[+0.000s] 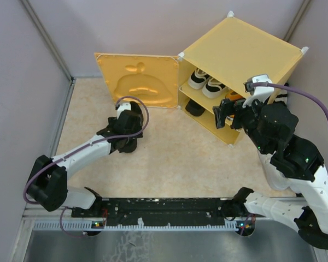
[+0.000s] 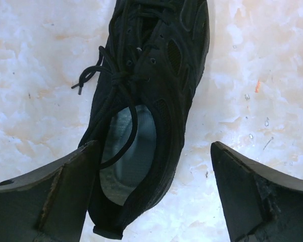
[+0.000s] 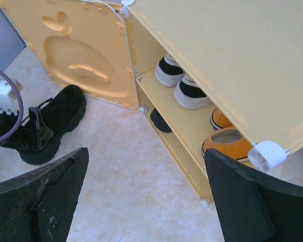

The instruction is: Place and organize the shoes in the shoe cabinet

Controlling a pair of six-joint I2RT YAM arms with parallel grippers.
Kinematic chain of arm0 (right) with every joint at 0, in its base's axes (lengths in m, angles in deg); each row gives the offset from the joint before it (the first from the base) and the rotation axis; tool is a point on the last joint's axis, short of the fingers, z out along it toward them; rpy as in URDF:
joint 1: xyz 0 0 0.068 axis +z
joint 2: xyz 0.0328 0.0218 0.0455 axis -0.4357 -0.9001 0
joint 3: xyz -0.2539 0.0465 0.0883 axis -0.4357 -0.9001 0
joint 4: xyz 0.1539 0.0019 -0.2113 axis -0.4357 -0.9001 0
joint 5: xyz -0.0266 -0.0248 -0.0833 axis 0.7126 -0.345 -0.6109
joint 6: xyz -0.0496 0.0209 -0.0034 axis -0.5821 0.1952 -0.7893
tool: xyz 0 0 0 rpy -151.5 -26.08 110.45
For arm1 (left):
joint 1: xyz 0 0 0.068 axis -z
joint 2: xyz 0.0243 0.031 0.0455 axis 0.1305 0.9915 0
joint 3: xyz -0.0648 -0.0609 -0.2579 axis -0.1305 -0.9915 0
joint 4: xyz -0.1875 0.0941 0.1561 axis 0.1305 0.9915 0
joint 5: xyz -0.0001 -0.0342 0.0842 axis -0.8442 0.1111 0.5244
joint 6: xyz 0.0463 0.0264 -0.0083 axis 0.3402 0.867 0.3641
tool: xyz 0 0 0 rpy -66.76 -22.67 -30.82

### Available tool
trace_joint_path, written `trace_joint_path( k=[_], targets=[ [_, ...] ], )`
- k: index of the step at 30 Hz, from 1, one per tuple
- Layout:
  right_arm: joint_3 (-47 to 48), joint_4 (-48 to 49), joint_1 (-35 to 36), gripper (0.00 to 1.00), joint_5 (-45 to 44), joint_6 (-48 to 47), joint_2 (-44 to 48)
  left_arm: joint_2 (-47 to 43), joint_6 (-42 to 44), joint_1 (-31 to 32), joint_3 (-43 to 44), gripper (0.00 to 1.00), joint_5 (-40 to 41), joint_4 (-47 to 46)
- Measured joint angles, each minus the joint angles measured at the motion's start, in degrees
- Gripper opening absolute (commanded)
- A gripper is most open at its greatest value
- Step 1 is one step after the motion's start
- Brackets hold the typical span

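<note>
The yellow-orange shoe cabinet (image 1: 246, 46) stands at the back right, its fruit-embossed door (image 1: 138, 81) swung open to the left. On its upper shelf sit the black-and-white pair (image 3: 179, 83) and the orange pair (image 3: 227, 138). One all-black shoe (image 3: 160, 121) lies on the lower shelf. The other all-black shoe (image 2: 146, 85) lies on the floor left of the cabinet. My left gripper (image 2: 154, 151) is open right above its heel, the left finger (image 2: 55, 194) against the shoe's collar. My right gripper (image 3: 146, 156) is open and empty in front of the cabinet's opening.
Grey walls close in the left and back sides of the beige marbled floor (image 1: 169, 164). The open door stands just behind the left arm (image 1: 76, 153). The right arm (image 1: 284, 142) hangs beside the cabinet's front right corner. A black rail (image 1: 164, 210) runs along the near edge.
</note>
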Motion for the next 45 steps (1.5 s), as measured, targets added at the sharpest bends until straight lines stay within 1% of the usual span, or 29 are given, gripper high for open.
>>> trace_joint_path(
  k=[5, 9, 14, 22, 29, 32, 33, 35, 38, 39, 40, 41, 42, 43, 45],
  targets=[
    [-0.48, 0.35, 0.0, 0.98, 0.44, 0.0, 0.28, -0.07, -0.31, -0.31, 0.0, 0.9, -1.66, 0.28],
    [-0.52, 0.5, 0.0, 0.98, 0.48, 0.0, 0.28, 0.0, -0.79, -0.33, 0.0, 0.89, -2.75, 0.44],
    [-1.6, 1.07, 0.0, 0.98, 0.5, 0.02, 0.37, 0.0, -0.35, -0.26, 0.96, 0.89, -3.43, 1.33],
    [-2.4, 1.77, 0.0, 0.98, 0.55, 0.02, 0.11, 0.22, 2.03, 0.79, 6.23, 0.9, -3.43, 2.51],
    [-2.4, 1.77, 0.0, 0.98, 0.55, 0.0, 0.07, 3.98, 2.03, 0.87, 5.68, 0.92, -3.74, 2.03],
    [-2.4, 1.77, 0.0, 0.98, 0.52, 0.02, 0.07, 5.44, 2.05, 0.87, 4.72, 0.91, -3.72, 1.31],
    [-2.4, 1.77, 0.0, 0.98, 0.52, 0.02, 0.07, 6.27, 2.03, 0.87, 4.63, 0.88, -3.76, 1.11],
    [-2.4, 1.75, 0.0, 0.98, 0.5, 0.02, 0.07, 8.33, 2.03, 0.87, 4.61, 0.78, -4.2, 0.24],
    [-2.4, 1.75, 0.0, 0.98, 0.5, 0.02, 0.07, 10.69, 2.03, 0.87, 3.98, 0.74, -4.87, -1.81],
    [-2.4, 1.75, 0.0, 0.98, 0.5, 0.04, 0.09, 11.32, 2.05, 0.85, 3.54, 0.72, -5.07, -2.51],
    [-2.4, 1.73, 0.0, 0.98, 0.48, 0.04, 0.09, 11.87, 2.08, 0.87, 3.1, 0.66, -5.05, -3.28],
    [-2.4, 1.73, 0.0, 0.98, 0.48, 0.07, 0.09, 12.09, 2.21, 0.87, 2.86, 0.55, -4.98, -4.0],
    [-2.4, 1.7, 0.0, 0.98, 0.48, 0.11, 0.09, 12.22, 2.38, 0.85, 2.69, 0.39, -4.72, -4.66],
    [-2.4, 1.7, 0.0, 0.98, 0.48, 0.17, 0.09, 12.41, 2.36, 0.74, 2.56, 0.25, -4.5, -5.07],
    [-2.4, 1.7, 0.0, 0.98, 0.48, 0.31, 0.11, 13.03, 2.71, 0.33, 2.34, 0.02, -3.41, -5.6]
  ],
)
